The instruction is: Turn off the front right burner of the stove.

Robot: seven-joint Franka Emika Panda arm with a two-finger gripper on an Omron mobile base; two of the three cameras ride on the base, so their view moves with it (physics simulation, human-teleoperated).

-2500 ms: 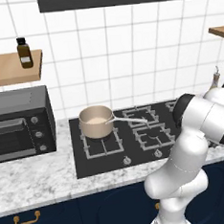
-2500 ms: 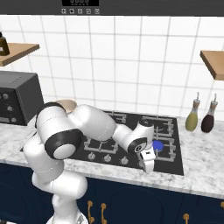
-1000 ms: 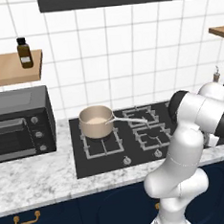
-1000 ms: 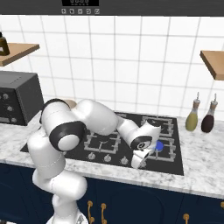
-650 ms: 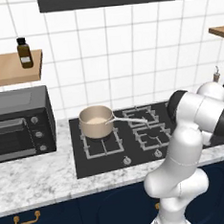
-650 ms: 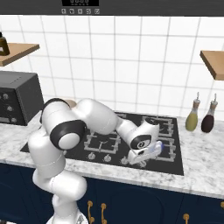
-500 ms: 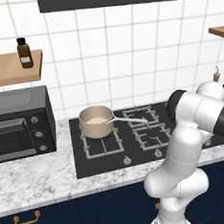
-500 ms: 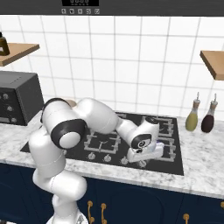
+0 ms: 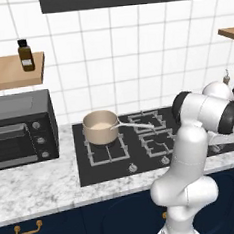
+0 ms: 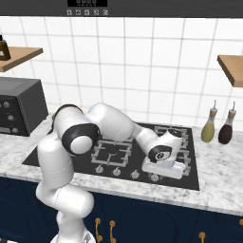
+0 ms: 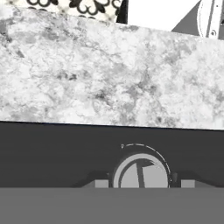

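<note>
The front right burner sits at the right end of the stove, at about 1 o'clock from the robot's hand in the right base view; the hand covers most of its front half. The hand lies low over the front edge of the black glass. In the hand view one round silver knob sits at 6 o'clock, just beyond the fingertips, with speckled marble counter past it toward 12 o'clock. The fingers are spread.

In the right base view three knobs show along the front row left of the hand. One beige saucepan stands on the back left grate. Two bottles stand at 2 o'clock from the burner on the counter, well apart from it. One black countertop oven is at 9 o'clock of the stove, and one brown bottle stands on the wooden shelf above it.
</note>
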